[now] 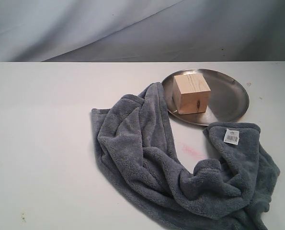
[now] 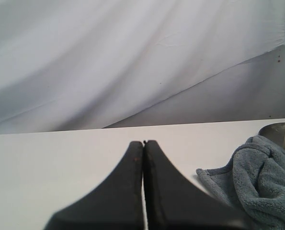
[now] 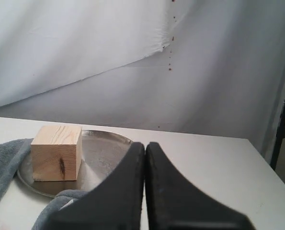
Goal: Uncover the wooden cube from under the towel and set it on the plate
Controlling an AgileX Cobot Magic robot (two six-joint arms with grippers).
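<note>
The wooden cube (image 1: 191, 93) stands uncovered on the left part of the silver plate (image 1: 228, 98); its dark knot mark faces the camera. The blue-grey towel (image 1: 147, 153) lies crumpled in front of the plate, one fold touching the plate's left rim, its white label tag (image 1: 232, 136) showing. Neither arm appears in the exterior view. My left gripper (image 2: 143, 143) is shut and empty over bare table, with the towel (image 2: 262, 177) off to one side. My right gripper (image 3: 145, 144) is shut and empty, apart from the cube (image 3: 56, 153) on the plate (image 3: 101, 148).
The white table (image 1: 41, 134) spreads wide to the left of the towel. A faint pink smear (image 1: 190, 150) marks the tabletop inside the towel's curve. A pale draped backdrop (image 1: 132, 28) hangs behind the table's far edge.
</note>
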